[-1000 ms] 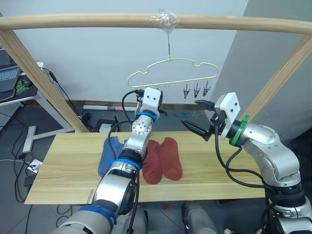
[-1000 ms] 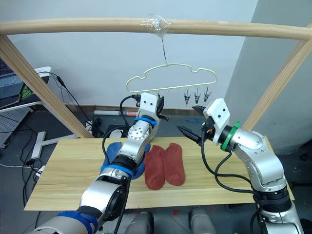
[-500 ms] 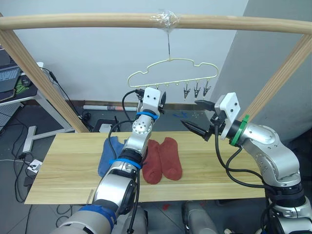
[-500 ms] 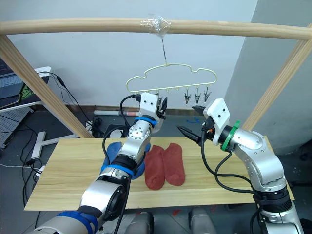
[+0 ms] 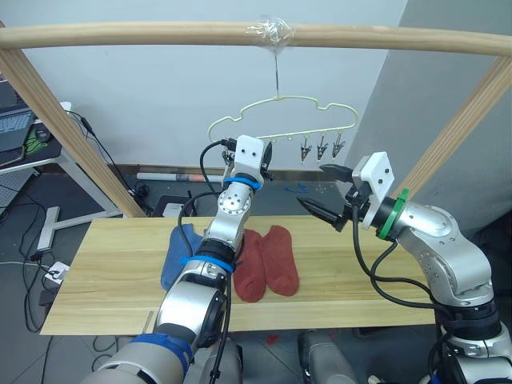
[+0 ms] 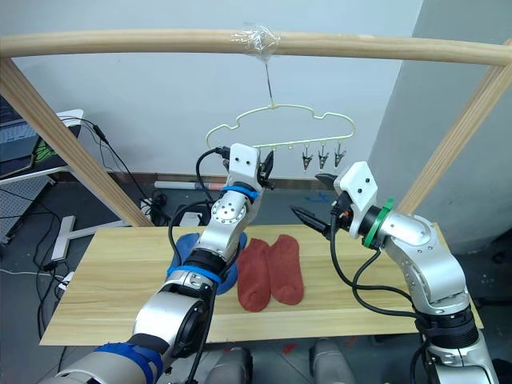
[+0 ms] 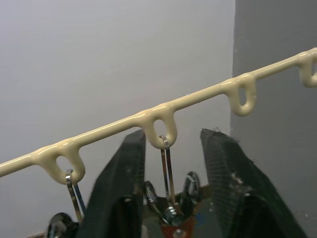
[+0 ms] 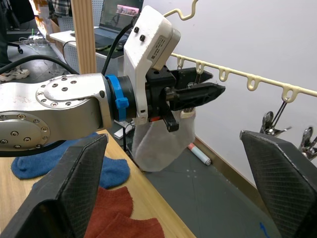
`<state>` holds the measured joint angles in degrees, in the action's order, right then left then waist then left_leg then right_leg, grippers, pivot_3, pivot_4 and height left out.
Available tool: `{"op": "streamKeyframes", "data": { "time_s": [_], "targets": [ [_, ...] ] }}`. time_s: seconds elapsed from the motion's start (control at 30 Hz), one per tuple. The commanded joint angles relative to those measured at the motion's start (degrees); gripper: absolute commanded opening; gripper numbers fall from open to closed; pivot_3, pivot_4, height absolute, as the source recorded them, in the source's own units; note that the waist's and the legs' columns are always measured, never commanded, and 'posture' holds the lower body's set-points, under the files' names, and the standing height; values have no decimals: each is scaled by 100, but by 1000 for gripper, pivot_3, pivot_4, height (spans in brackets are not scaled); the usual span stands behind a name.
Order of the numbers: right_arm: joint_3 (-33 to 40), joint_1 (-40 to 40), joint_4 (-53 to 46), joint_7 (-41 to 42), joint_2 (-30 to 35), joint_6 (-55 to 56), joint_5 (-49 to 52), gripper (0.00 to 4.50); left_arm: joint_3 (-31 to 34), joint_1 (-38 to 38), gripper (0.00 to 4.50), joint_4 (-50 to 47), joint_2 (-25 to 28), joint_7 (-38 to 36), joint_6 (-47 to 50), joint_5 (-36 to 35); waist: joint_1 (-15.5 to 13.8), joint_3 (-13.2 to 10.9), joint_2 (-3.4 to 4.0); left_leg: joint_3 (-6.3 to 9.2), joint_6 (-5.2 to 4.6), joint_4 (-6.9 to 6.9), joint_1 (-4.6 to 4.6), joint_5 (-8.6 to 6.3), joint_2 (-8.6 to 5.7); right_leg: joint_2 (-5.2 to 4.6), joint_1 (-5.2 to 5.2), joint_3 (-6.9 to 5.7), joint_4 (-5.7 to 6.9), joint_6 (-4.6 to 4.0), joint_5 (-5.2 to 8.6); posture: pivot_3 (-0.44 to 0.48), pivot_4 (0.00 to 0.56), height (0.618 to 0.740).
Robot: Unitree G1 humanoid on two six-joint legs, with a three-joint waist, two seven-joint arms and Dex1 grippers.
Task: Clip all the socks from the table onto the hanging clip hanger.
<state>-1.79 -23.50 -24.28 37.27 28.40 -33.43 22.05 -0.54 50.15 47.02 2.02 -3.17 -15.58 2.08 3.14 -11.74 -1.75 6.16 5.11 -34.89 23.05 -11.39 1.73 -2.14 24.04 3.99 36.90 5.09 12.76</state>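
Note:
The pale-yellow clip hanger [image 5: 288, 136] hangs by its hook from the top pole. My left gripper [image 5: 266, 154] is raised to its rail, fingers apart on either side of one dark clip [image 7: 166, 191]. A light grey sock [image 8: 163, 141] hangs just beyond that gripper; what holds it is hidden. To the right my right gripper [image 5: 312, 186] stands open and empty, above the table [image 5: 104, 272]. Two rust-red socks [image 5: 268, 260] lie side by side mid-table. Blue socks [image 5: 178, 252] lie left of them, partly behind my left arm. Three bare clips [image 5: 322, 148] hang at the rail's right end.
A round wooden pole frame [image 5: 160, 34] spans the table, with slanted legs at both ends. Beyond the table's left end stands a desk with a laptop [image 5: 14, 128], with cables on the floor beneath. A grey wall panel [image 5: 448, 72] rises at the right.
My left gripper has risen and moved in to the hanger's rail, around a clip. The right arm and the socks on the table have not moved.

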Motion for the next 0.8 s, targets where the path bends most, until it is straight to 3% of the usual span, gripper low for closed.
{"op": "streamKeyframes", "data": {
  "time_s": [0.03,0.13,0.33,0.4,0.47,0.6,0.8],
  "targets": [
    [101,-40,-87,-20,19,48,69,4500,38,55,486,-266,-39,-25,-90,-55,0,0,0,0,0,0,0,0,0,0,0,0,0,0,0,-46,156,740],
    [88,-29,-99,-37,4,42,66,4500,45,39,10,-290,-37,-45,-77,-55,0,0,0,0,0,0,0,0,0,0,0,0,0,0,0,-45,157,740],
    [-69,49,3,-123,38,-41,-124,4500,81,44,2,-368,-31,-229,160,-132,0,0,0,0,0,0,0,0,0,0,0,0,1,0,0,-43,161,740],
    [-342,254,298,-267,-31,21,-425,4500,128,-84,2,-760,-20,-714,785,-451,2,0,0,0,0,0,0,0,0,0,0,0,1,0,0,-37,164,740],
    [-308,370,872,-573,-633,110,-309,4500,147,-318,2,-1296,90,-1237,1630,-802,7,1,-1,1,0,1,-2,0,0,0,-1,0,3,-1,0,-23,167,740],
    [-875,215,2334,-506,-933,1086,-1080,4500,154,-640,2,-2431,315,-2020,3182,-1519,37,0,5,-3,-1,1,-11,1,1,2,-3,6,12,-1,0,-4,167,740],
    [-1294,-507,4242,-600,-1475,1685,-1718,4500,609,-552,2,-3481,684,-2311,5348,-2627,37,0,5,2,-12,-3,-19,9,1,5,-9,4,18,6,-6,26,166,740]
  ]
}}
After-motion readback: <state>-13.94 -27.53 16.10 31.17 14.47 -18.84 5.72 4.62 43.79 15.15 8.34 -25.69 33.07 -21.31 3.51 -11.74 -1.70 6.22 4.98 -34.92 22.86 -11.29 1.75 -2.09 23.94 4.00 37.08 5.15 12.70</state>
